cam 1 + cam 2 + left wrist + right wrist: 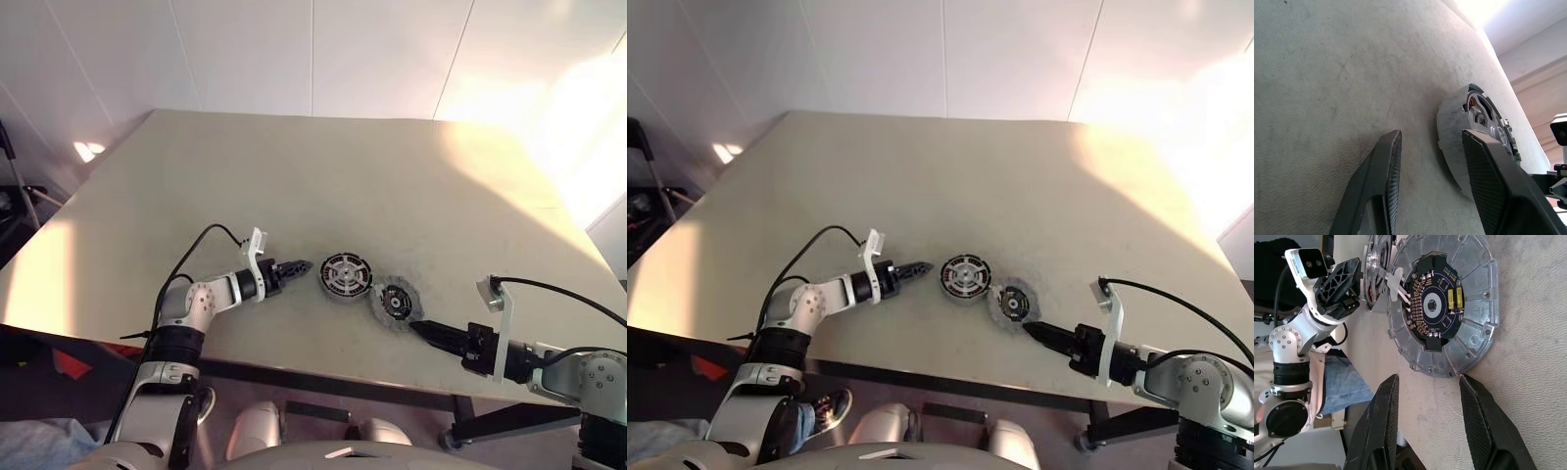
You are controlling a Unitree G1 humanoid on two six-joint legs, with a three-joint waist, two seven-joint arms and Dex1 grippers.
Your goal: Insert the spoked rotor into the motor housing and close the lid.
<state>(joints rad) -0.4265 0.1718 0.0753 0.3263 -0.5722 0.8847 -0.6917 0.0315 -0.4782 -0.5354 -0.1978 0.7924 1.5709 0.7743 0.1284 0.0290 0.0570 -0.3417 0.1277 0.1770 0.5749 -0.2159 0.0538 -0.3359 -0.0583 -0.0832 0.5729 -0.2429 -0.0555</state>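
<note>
Tabletop (294,166) lies wide and bare beyond two round motor parts close to its near edge: the motor housing (345,275), spoked face up, and just right of it a grey disc (396,301) with a dark centre, seemingly the lid. Judging by this, the rotor seems seated and closing remains. The left gripper (299,267) beside the housing and the right gripper (423,329) at the disc both show spread, empty fingers.

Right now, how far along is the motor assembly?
The spoked rotor seems already seated, copper showing through its spokes. Nothing is held: left end effector and right end effector are open beside the parts. The lid lies beside it, not yet fitted.
</note>
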